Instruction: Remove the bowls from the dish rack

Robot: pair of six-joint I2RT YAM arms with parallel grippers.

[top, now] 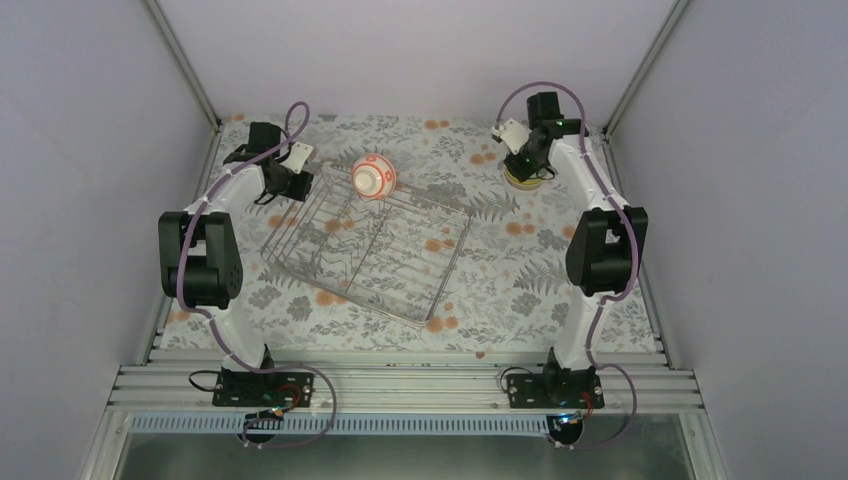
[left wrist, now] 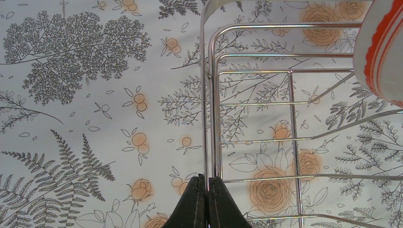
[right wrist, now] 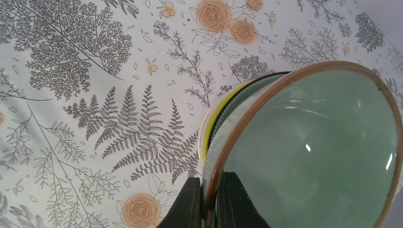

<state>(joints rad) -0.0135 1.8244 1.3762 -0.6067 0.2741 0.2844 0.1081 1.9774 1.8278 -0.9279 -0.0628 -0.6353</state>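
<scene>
Squarely within right gripper: mint bowl

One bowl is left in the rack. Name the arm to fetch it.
Likely left: the left hand pinches the rack rim beside the patterned bowl. The right hand is far off, holding the green bowl.

In the left wrist view the patterned bowl was cut off by the top and right edges, and the dish rack ran out past the right and bottom edges. In the right wrist view the mint bowl was cropped at right and bottom and hid the yellow-green bowl except for a sliver of rim. From above, the right gripper covered most of both bowls.
</scene>
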